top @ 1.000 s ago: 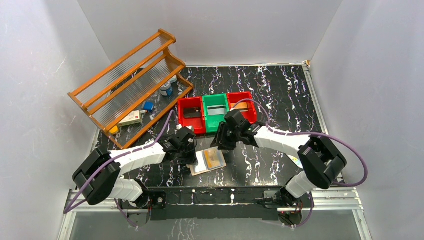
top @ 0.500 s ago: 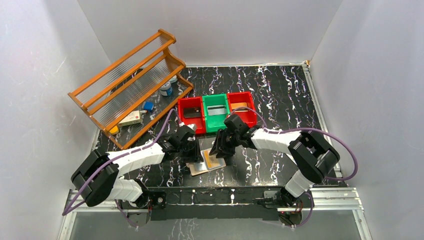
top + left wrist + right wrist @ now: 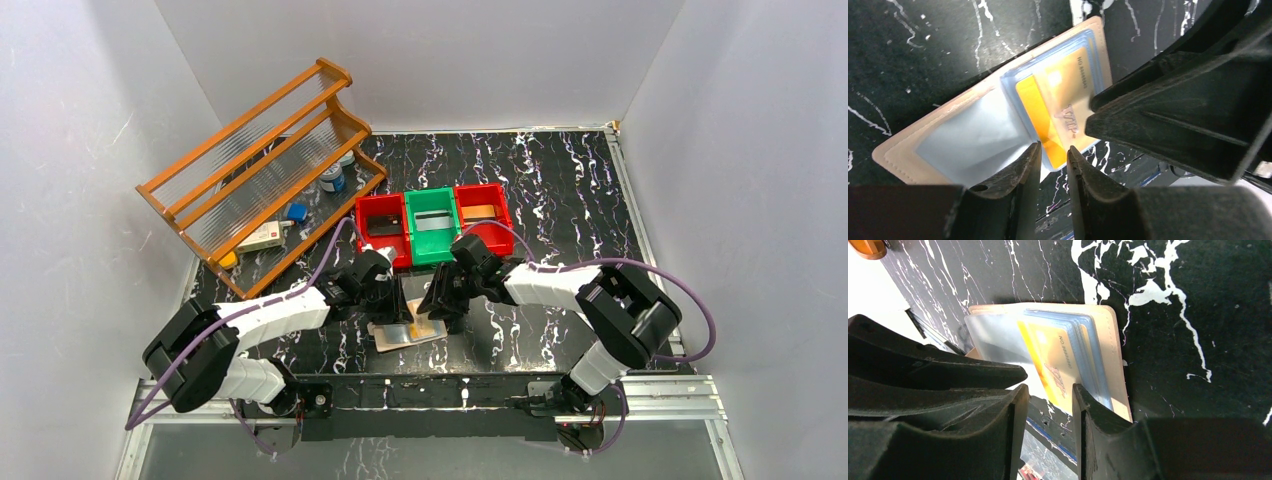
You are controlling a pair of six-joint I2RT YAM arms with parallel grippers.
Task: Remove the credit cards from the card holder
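The tan card holder [image 3: 402, 335] lies open on the table near the front middle. It also shows in the left wrist view [image 3: 923, 150] and the right wrist view [image 3: 1113, 350]. An orange-gold card [image 3: 1058, 105] sits in its pale blue sleeves and shows in the right wrist view too [image 3: 1055, 365]. My left gripper [image 3: 392, 308] is over the holder's left half, jaws narrowly apart at the sleeve's edge [image 3: 1054, 155]. My right gripper [image 3: 440, 305] is over the right half, jaws open, with the card's lower edge just beyond the tips [image 3: 1050, 405]. Neither holds anything.
Three bins stand in a row behind the holder: a red bin [image 3: 366, 216] with a dark card [image 3: 383, 227], a green bin [image 3: 412, 206] with a grey card [image 3: 433, 222], and a red bin [image 3: 503, 215] with an orange card [image 3: 480, 211]. A wooden rack [image 3: 260, 160] leans at back left, small items beneath it.
My right gripper has come down and toward the front from near the bins onto the holder. My left gripper has shifted slightly right. Both now close in on the holder, hiding part of it from above.
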